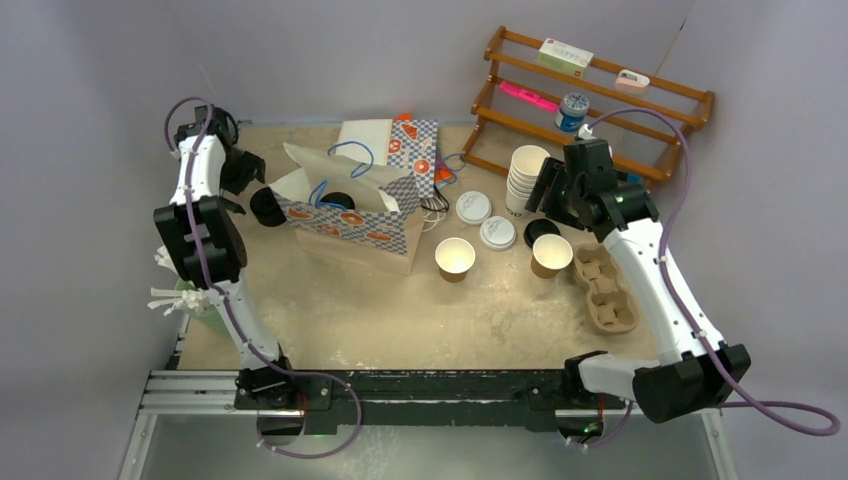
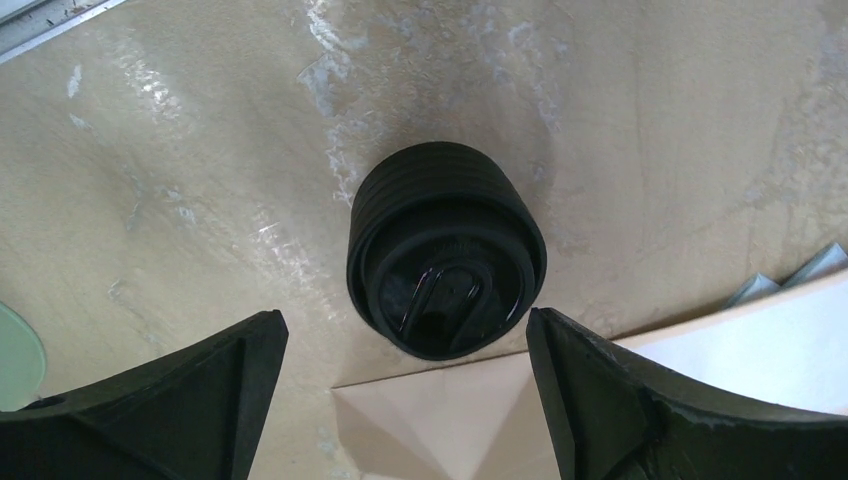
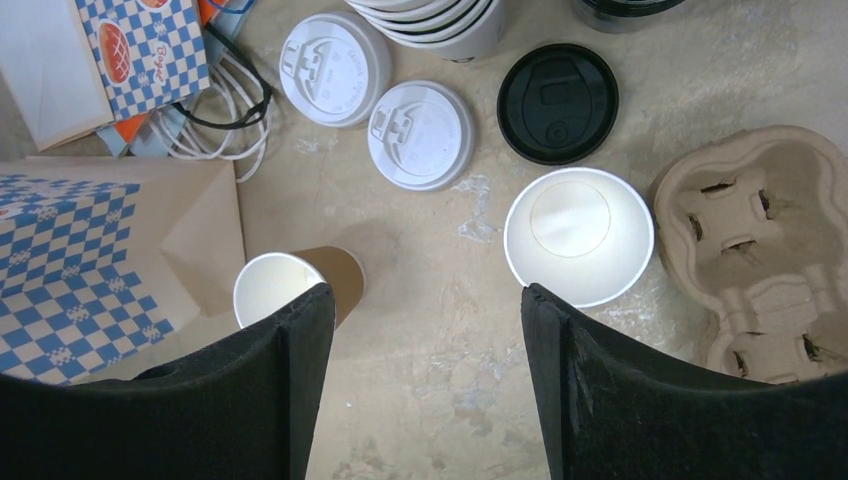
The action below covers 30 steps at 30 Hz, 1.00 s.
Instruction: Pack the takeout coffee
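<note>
You've got two paper cups standing upright in the open, both lidless, brown outside and white inside. The inner cup (image 1: 455, 258) sits just 3 o'clock of table centre. The outer cup (image 1: 551, 255) is further out at 3 o'clock and shows a bare white bottom. A black lid (image 1: 541, 231) lies flat just beside it at 12 o'clock. A stack of black lids (image 1: 267, 206) stands at 9 o'clock. A round black top (image 1: 340, 200) shows inside the bag (image 1: 352, 222); can't tell if it's a lidded cup.
</note>
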Each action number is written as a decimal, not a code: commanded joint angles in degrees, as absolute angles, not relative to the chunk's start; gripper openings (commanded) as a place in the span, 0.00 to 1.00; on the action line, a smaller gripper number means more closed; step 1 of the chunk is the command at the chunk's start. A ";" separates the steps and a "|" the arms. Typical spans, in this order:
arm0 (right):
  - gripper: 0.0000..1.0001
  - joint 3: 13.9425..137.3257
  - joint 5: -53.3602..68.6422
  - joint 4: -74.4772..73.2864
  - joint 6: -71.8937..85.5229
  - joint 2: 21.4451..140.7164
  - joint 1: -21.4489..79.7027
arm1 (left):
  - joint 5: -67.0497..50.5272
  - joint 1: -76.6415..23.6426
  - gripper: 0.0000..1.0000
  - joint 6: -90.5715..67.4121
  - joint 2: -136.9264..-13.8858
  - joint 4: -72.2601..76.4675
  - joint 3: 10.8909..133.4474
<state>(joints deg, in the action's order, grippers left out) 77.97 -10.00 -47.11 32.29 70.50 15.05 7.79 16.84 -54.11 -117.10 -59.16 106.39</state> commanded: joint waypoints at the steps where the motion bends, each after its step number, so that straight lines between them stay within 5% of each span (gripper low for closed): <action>1: 0.71 79.58 -11.10 -45.41 31.40 71.78 15.29 | 9.65 15.26 0.96 -57.03 -123.34 -69.30 115.41; 30: 0.70 80.06 -10.85 -44.39 31.55 73.74 15.29 | 9.49 13.12 0.97 -58.30 -128.17 -66.93 117.53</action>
<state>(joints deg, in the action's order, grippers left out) 78.13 -9.96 -45.12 32.25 74.00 15.05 8.36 13.41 -58.00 -126.87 -67.64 115.31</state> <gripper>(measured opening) 0.707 0.972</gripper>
